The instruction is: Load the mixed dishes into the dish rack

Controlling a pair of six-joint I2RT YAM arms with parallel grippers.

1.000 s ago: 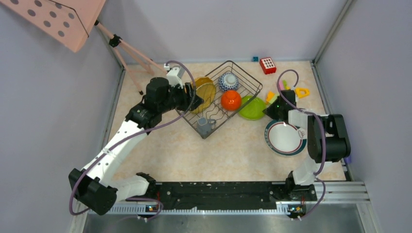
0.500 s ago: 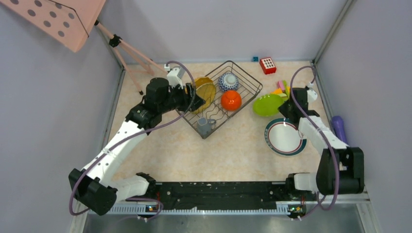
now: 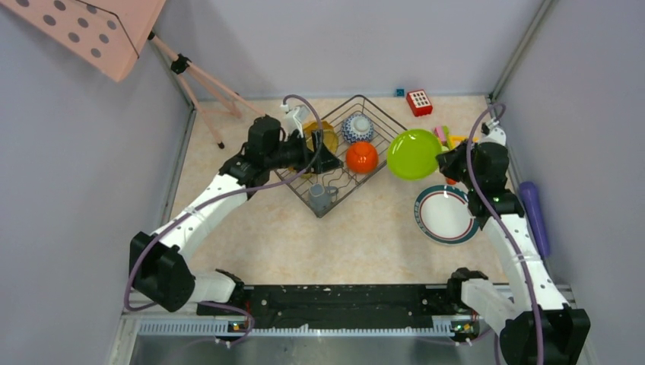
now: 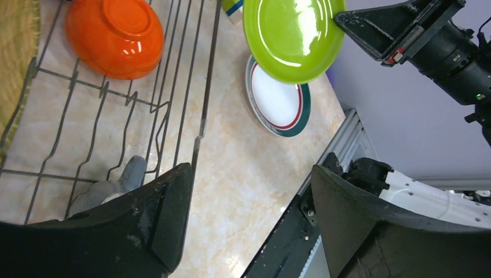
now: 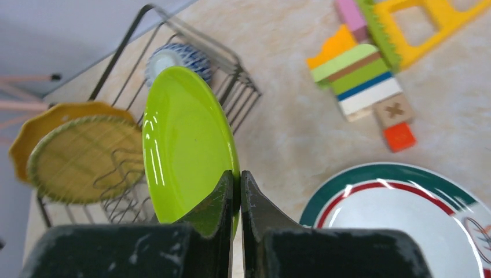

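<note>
A lime green plate (image 3: 414,154) hung tilted beside the dark wire dish rack (image 3: 385,115), which held an upturned orange-red bowl (image 3: 361,157), patterned bowl (image 3: 357,128), grey mug (image 3: 319,198) and two yellow plates (image 5: 75,153); a white green-rimmed plate (image 3: 445,215) lay flat nearby.

Soft, even light from overhead fills the top view, and shadows on the beige marbled tabletop (image 3: 365,236) are faint. In the left wrist view, white glare streaks the glossy lime green round plate (image 4: 292,35) and the shiny orange-red bowl (image 4: 116,35). In the right wrist view, the near black fingers (image 5: 263,237) are dark but sharp, and the two yellow plates (image 5: 69,150) look soft.
</note>
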